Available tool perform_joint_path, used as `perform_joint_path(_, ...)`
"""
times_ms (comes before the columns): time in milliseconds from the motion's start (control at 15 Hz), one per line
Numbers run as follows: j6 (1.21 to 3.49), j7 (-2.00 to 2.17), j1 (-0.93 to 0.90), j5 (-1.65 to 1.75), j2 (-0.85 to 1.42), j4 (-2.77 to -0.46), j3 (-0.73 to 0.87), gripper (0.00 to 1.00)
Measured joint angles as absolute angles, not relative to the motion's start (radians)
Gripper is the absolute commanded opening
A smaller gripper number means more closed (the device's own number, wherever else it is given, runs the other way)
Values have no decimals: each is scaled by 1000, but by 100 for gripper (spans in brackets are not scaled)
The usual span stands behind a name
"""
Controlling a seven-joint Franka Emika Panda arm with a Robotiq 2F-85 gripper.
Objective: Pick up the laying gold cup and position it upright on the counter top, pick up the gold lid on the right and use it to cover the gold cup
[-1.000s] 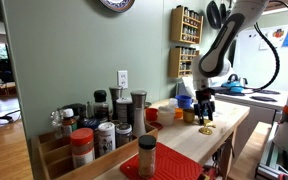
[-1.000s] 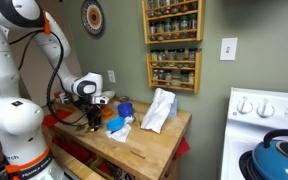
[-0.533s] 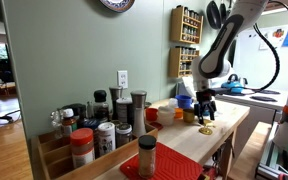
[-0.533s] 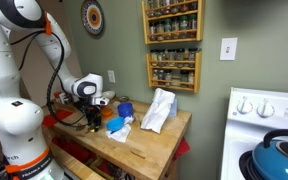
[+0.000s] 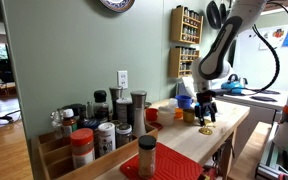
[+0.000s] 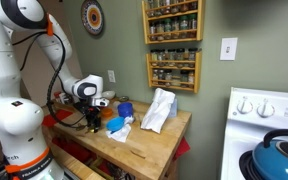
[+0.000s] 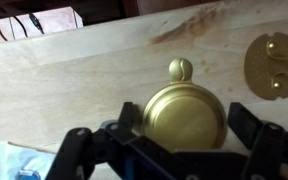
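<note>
Claw wide open, I hang right over the gold cup (image 7: pixel 184 115), and my claw (image 7: pixel 174 140) holds nothing. One finger (image 7: pixel 79 150) stands on each side of the cup. I cannot tell if they brush it, but they do not squeeze it. From up here the cup looks like a round shiny gold shape on the pale wood surface (image 7: pixel 84 70). I think it is standing up, not lying on its side, so that first job looks done to me. A little gold knob (image 7: pixel 181 70) sits just past the cup, and I cannot tell if it is part of the cup. A bit farther off lies the gold lid (image 7: pixel 274 62), flat on the surface and apart from the cup. It is not on the cup yet. So what is left, I think, is to go over to the lid, grab it, carry it to the cup and set it on top. In both exterior views my claw (image 5: pixel 205 108) (image 6: pixel 92 120) hangs low over the surface. Farther along in an exterior view lies a white crumpled cloth (image 6: pixel 159 110), and behind it spice shelves (image 6: pixel 174 45) hang on the wall.
</note>
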State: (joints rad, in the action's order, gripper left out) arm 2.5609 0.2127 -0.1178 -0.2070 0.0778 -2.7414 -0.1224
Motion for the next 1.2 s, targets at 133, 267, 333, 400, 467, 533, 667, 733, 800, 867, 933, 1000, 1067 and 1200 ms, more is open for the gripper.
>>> perform_joint_path(133, 2561, 211, -118, -210, 72, -2742, -123, 82)
perform_joint_path(267, 2555, 208, -118, -212, 65, -2741, -122, 79)
perform_joint_path(333, 2554, 206, -117, -213, 62, -2742, -122, 78)
perform_joint_path(400, 2554, 204, -115, -214, 62, -2742, -121, 78)
perform_joint_path(467, 2553, 202, -114, -215, 61, -2742, -121, 78)
perform_joint_path(533, 2553, 198, -112, -215, 61, -2742, -120, 78)
perform_joint_path(667, 2553, 193, -108, -215, 61, -2741, -117, 78)
perform_joint_path(733, 2553, 190, -106, -215, 61, -2742, -115, 78)
perform_joint_path(800, 2553, 187, -104, -215, 61, -2742, -113, 78)
perform_joint_path(867, 2553, 182, -102, -215, 60, -2741, -109, 78)
perform_joint_path(933, 2553, 178, -99, -215, 59, -2741, -105, 77)
perform_joint_path(1000, 2553, 174, -96, -215, 57, -2741, -102, 76)
perform_joint_path(1067, 2553, 170, -92, -215, 53, -2741, -100, 74)
perform_joint_path(1200, 2549, 164, -87, -215, 38, -2741, -96, 73)
